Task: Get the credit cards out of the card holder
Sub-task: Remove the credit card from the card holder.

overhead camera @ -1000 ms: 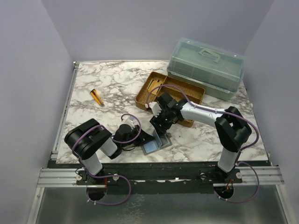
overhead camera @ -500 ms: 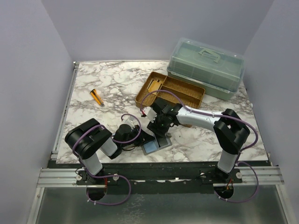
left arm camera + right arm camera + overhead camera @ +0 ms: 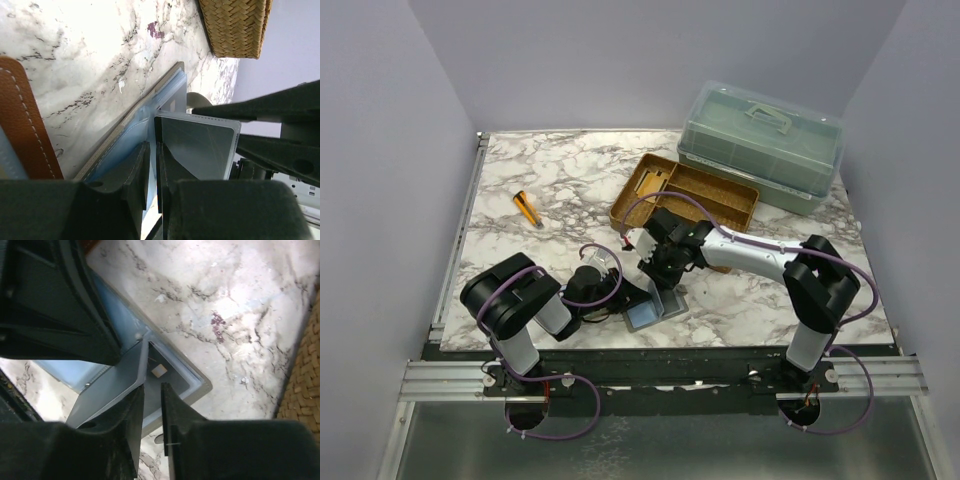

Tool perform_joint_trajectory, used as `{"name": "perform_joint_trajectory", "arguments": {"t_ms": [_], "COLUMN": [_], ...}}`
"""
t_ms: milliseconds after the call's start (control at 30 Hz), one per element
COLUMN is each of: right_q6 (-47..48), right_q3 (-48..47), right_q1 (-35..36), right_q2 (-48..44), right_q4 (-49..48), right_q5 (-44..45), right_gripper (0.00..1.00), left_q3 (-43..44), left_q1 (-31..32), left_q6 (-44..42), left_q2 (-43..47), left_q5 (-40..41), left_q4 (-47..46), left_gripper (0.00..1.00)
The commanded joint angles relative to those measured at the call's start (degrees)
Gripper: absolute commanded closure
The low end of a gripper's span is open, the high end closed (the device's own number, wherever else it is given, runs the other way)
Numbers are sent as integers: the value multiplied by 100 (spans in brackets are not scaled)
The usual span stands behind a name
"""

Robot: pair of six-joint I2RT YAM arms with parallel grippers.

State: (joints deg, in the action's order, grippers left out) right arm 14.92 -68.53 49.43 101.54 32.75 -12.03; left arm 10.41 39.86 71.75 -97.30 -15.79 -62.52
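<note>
A blue-grey two-panel folder (image 3: 650,312) lies open near the table's front edge, one panel (image 3: 200,145) standing upright. My left gripper (image 3: 152,145) is shut on the folder's thin edge, just beside the blue inner panel (image 3: 120,150). My right gripper (image 3: 152,386) hangs over the folder with its jaws a narrow gap apart, and bare table shows through that gap. Its fingers (image 3: 280,102) are both to one side of the upright panel. A grey credit card with a tan chip (image 3: 159,371) sits inside the folder. Reddish-brown stitched leather of the card holder (image 3: 22,125) shows at the left wrist view's edge.
A woven tray (image 3: 720,200) sits behind the right gripper, with flat tan pieces in its left end. A clear green lidded box (image 3: 760,145) stands at the back right. A small orange-and-black item (image 3: 528,208) lies at the left.
My right gripper has stayed over the folder, and its jaws have narrowed. The left gripper has held still.
</note>
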Motion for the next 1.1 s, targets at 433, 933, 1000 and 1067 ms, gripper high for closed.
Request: {"name": "perform_joint_trajectory", "arguments": {"t_ms": [433, 933, 1000, 1067], "right_q6": [-676, -1131, -1195, -1218], "right_q3": [24, 114, 174, 248], "right_q1": [-867, -926, -941, -982], "right_q2": [89, 466, 435, 408], "right_q4": [279, 31, -35, -81], "right_q5": [-3331, -3068, -2736, -2593], "right_gripper": [50, 49, 56, 66], "left_q3": [-26, -34, -56, -86], "left_q1": [-35, -44, -42, -48], "left_q6": [-90, -73, -79, -86], "left_q2": [-60, 10, 45, 81], "left_q5": [-134, -135, -126, -126], "left_q4": [-31, -32, -37, -41], "left_gripper": [82, 82, 82, 82]}}
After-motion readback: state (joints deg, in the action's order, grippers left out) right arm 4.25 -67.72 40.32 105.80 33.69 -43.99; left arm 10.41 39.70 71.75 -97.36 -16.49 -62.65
